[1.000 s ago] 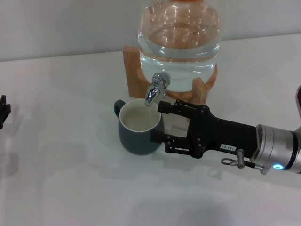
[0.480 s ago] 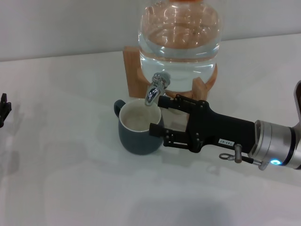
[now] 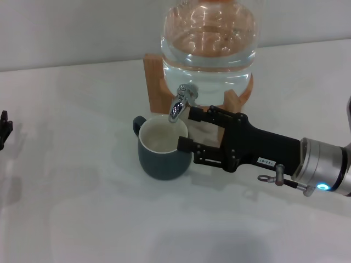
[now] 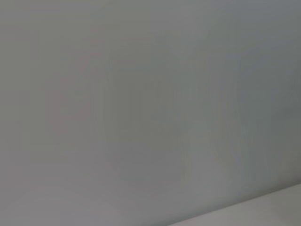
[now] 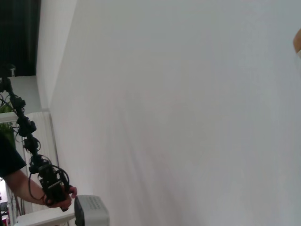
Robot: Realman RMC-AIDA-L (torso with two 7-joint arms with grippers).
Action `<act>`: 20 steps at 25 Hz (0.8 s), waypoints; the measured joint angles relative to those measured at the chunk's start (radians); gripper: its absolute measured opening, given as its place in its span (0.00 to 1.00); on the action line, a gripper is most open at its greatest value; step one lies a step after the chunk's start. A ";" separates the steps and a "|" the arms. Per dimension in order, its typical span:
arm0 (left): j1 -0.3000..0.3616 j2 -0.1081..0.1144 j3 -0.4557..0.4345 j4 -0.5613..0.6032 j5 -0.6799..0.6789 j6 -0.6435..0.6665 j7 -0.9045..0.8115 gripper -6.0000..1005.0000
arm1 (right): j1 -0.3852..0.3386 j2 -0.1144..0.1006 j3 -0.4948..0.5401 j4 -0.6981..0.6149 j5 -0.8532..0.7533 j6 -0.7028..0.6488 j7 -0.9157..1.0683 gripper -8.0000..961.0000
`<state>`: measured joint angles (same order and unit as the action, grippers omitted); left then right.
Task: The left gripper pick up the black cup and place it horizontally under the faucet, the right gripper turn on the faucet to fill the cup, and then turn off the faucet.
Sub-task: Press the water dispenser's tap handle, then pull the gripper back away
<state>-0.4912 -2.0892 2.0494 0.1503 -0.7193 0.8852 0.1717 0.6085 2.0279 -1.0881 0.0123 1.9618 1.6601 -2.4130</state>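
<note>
Sitting under faucet (image 3: 181, 102), black cup (image 3: 163, 153) beside open right claw (image 3: 186, 129).

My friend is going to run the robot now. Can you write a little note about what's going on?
Right gripper: open, fingers beside the faucet, upper one near the spout, lever not gripped.
Left gripper: parked at the table's far left edge.
Black cup: upright on the table under the spout, by the water jar. No water seen flowing.
Done: cup placed.
Left: open faucet, fill, close it.
</note>
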 joint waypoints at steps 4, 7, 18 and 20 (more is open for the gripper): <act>0.002 0.000 0.000 0.000 0.000 -0.007 0.000 0.86 | -0.009 0.000 0.011 0.000 0.001 0.000 -0.001 0.83; 0.002 0.000 0.000 0.000 0.000 -0.009 0.002 0.86 | -0.014 0.000 0.013 -0.002 0.002 0.000 -0.002 0.83; 0.003 0.000 0.000 0.000 0.000 -0.009 0.001 0.86 | -0.040 0.002 0.014 -0.028 0.021 0.006 -0.003 0.83; 0.003 0.000 0.000 0.000 0.000 -0.009 0.001 0.86 | -0.043 0.002 0.014 -0.032 0.027 0.007 -0.003 0.83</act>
<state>-0.4879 -2.0892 2.0494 0.1503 -0.7194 0.8758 0.1726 0.5656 2.0295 -1.0737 -0.0194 1.9884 1.6667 -2.4161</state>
